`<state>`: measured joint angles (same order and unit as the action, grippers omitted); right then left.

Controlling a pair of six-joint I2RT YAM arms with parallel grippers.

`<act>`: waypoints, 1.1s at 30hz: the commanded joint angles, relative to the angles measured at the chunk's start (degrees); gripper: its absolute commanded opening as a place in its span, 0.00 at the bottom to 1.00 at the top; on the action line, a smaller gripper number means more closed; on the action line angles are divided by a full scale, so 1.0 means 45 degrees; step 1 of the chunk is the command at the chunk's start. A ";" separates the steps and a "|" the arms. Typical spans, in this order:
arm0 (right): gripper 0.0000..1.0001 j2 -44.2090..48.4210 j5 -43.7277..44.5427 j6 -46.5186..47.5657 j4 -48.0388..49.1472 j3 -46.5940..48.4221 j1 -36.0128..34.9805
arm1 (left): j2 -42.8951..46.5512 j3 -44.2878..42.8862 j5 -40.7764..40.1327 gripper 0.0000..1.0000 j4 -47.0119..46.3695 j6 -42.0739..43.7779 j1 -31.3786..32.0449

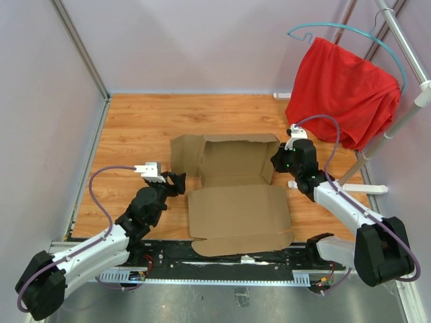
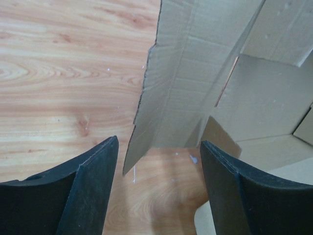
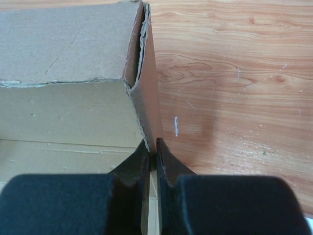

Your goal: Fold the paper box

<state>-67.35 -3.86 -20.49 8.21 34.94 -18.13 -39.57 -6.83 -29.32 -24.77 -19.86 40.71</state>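
The paper box (image 1: pixel 236 195) is a brown cardboard sheet lying mid-table, its back wall and side flaps partly raised. My right gripper (image 1: pixel 277 161) is shut on the box's upright right side wall (image 3: pixel 149 103), its fingertips (image 3: pixel 146 154) pinching the wall's edge. My left gripper (image 1: pixel 180 183) is open and empty just left of the box. In the left wrist view the raised left flap (image 2: pixel 171 93) stands ahead of my open left gripper (image 2: pixel 159 156), not touching either finger.
A red cloth (image 1: pixel 343 91) hangs on a teal hanger from a metal rack at the back right. Grey walls enclose the wooden table (image 1: pixel 135 128). A metal rail (image 1: pixel 222 269) runs along the near edge.
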 commanded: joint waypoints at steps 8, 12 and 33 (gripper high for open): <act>0.01 0.0310 -0.0745 0.0164 -0.0069 0.0179 0.0173 | -0.1403 -0.0293 0.0588 0.50 -0.2597 0.1038 -0.0407; 0.01 0.0288 -0.0662 0.0221 -0.0105 0.0189 0.0180 | -0.1678 -0.0473 0.0855 0.06 -0.2671 0.1029 -0.0432; 0.01 -0.0347 -0.0823 0.0045 0.0390 0.0048 -0.0083 | -0.0419 0.0187 0.5536 0.41 -0.2626 0.0677 -0.0418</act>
<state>-68.99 -6.33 -20.01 9.34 34.94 -17.87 -38.76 -6.63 -8.16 -31.55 -16.88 39.07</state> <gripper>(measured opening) 0.055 0.354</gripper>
